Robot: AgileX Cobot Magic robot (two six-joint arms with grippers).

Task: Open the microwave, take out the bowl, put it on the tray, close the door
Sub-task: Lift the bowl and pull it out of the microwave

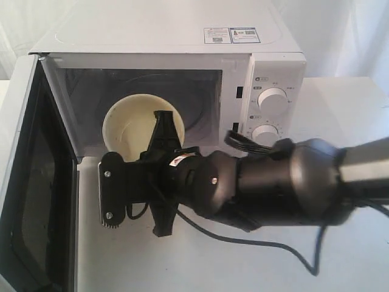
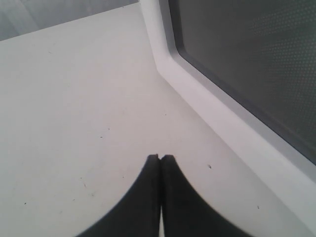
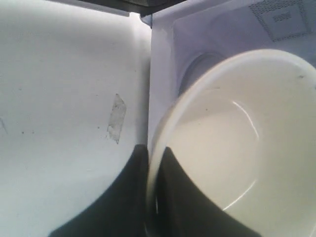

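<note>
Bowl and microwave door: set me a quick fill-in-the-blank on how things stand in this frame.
1. The door of the microwave stands ____.
2. The right end effector is shut on the ____ of the bowl.
3. The left end effector is shut and holds ____.
Missing words: open; rim; nothing.
</note>
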